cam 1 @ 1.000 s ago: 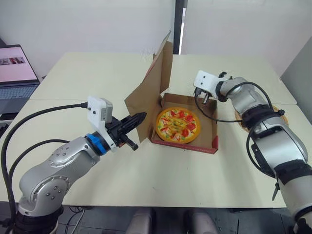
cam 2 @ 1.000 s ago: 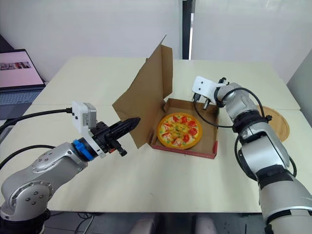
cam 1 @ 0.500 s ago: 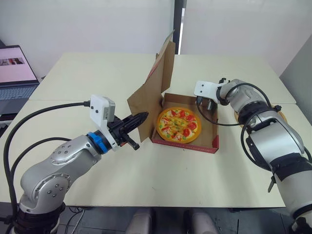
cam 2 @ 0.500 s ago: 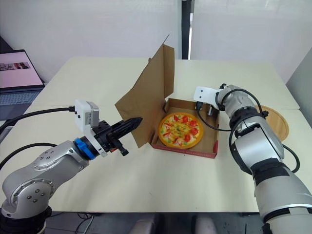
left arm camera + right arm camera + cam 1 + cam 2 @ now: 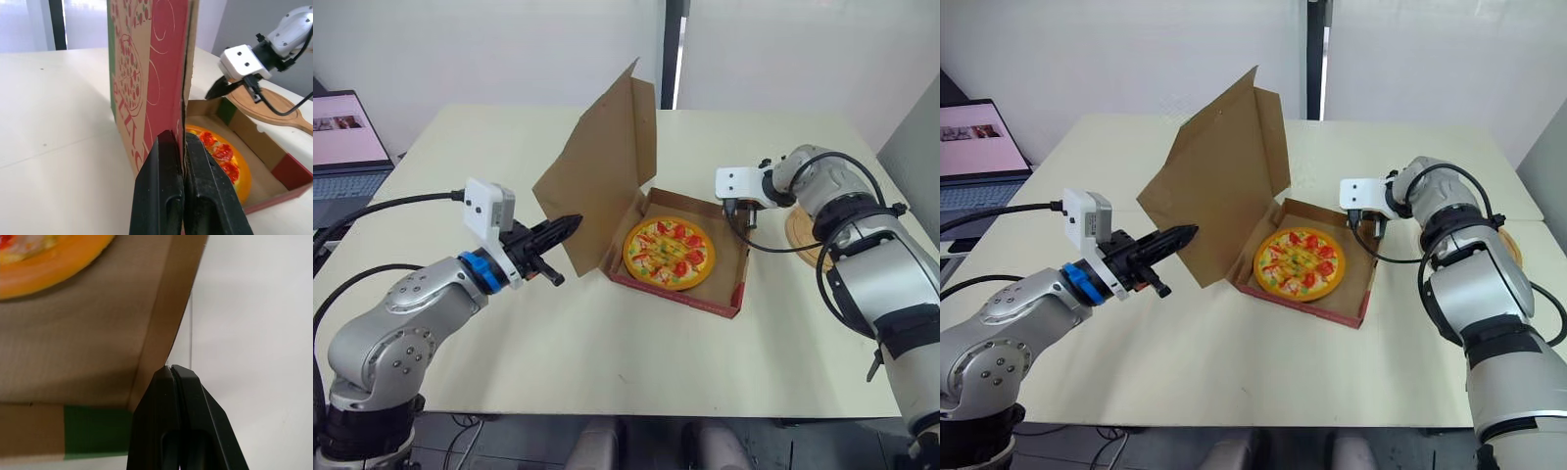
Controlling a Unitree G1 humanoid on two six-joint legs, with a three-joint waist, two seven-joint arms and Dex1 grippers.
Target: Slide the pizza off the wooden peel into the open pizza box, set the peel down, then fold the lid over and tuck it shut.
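Note:
The pizza [image 5: 668, 252] lies flat in the open cardboard box [image 5: 736, 292] at the table's middle. The box's lid [image 5: 602, 171] stands nearly upright on the box's left side, its printed outside facing left. My left gripper [image 5: 572, 224] is shut, and its fingertips [image 5: 172, 142] pinch the lid's near edge between them. Shut too, my right gripper [image 5: 744, 215] points down at the box's far right corner, beside the wall [image 5: 166, 323]. The round wooden peel [image 5: 1511, 250] rests on the table to the right, partly hidden behind my right arm.
An open laptop [image 5: 342, 147] sits at the table's far left edge. Bare tabletop [image 5: 636, 362] lies in front of the box and behind the lid. A seam [image 5: 431, 201] between table sections runs across the left side.
The lid has swung to the left and the box has turned slightly on the table. My left gripper drew back to the left with it. My right gripper shifted a little right and lower.

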